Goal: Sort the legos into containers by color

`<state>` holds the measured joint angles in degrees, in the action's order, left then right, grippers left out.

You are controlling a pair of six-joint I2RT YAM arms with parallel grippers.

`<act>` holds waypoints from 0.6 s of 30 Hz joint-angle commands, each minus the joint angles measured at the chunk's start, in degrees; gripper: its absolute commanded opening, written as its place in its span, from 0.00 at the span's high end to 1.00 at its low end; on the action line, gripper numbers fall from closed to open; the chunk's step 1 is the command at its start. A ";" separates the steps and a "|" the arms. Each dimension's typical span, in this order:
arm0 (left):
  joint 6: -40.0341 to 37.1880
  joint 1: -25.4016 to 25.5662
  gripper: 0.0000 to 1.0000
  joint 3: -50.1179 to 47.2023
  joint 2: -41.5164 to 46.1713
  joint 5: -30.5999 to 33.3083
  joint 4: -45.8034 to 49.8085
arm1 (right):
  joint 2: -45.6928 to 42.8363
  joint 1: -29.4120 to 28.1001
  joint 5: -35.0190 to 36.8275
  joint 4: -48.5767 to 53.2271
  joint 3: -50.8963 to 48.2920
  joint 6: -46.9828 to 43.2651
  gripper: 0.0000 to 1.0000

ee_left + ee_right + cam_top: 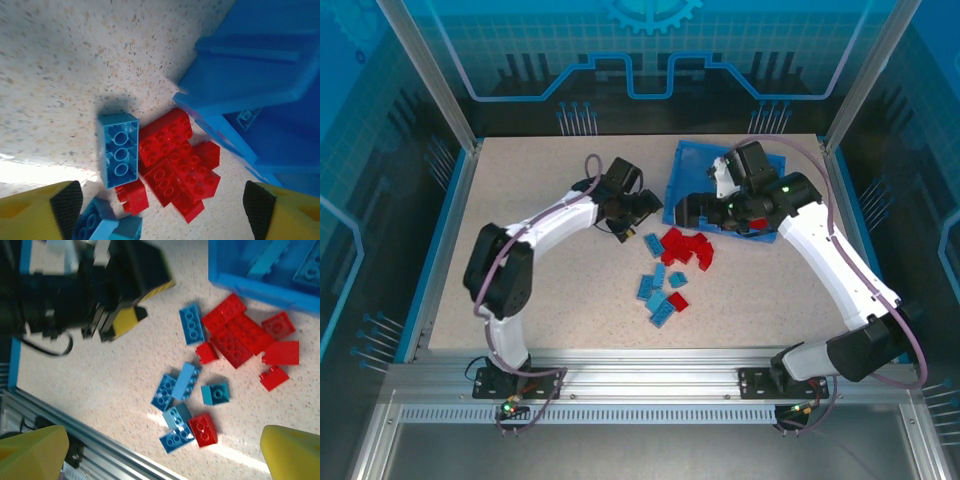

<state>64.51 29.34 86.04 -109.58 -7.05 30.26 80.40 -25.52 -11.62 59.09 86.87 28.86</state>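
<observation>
— Which step?
— Picking. The left end effector [161, 200] hangs wide and empty above the legos [675, 262] heaped on the worktop [540, 280] beside the tray [685, 150].
— Right end effector [162, 440]?
— Wide, empty too. Next, I'd descend on one brick.

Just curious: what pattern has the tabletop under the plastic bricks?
Speckled beige tabletop, clearest in the left wrist view.

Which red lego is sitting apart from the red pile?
The lone red lego nearest the front rail, lying among the blue legos; the other reds are bunched together beside the tray.
</observation>
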 commanded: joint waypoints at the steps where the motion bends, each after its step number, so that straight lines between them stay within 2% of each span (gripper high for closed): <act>1: 4.32 0.25 0.19 4.93 -6.05 -2.09 6.55 | -1.07 -0.67 0.14 4.12 -0.58 -5.06 0.00; 5: 3.90 1.55 0.21 10.03 -10.61 0.34 11.22 | -1.75 -0.65 2.29 5.91 -0.46 -8.90 0.00; 11: 3.53 2.82 0.22 14.14 -15.64 2.29 15.18 | -4.67 -0.50 0.99 6.87 -3.89 -11.36 0.00; 15: 3.96 3.36 0.27 16.78 -17.93 4.47 22.03 | -8.72 -0.41 1.15 6.84 -7.47 -11.02 0.00; 18: 4.23 3.39 0.32 16.51 -18.85 4.18 23.75 | -11.45 -0.15 1.82 6.83 -9.53 -11.11 0.00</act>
<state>67.68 32.60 101.23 -126.78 -4.16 47.66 71.66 -25.56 -10.00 64.27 78.76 19.00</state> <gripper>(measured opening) 0.686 0.999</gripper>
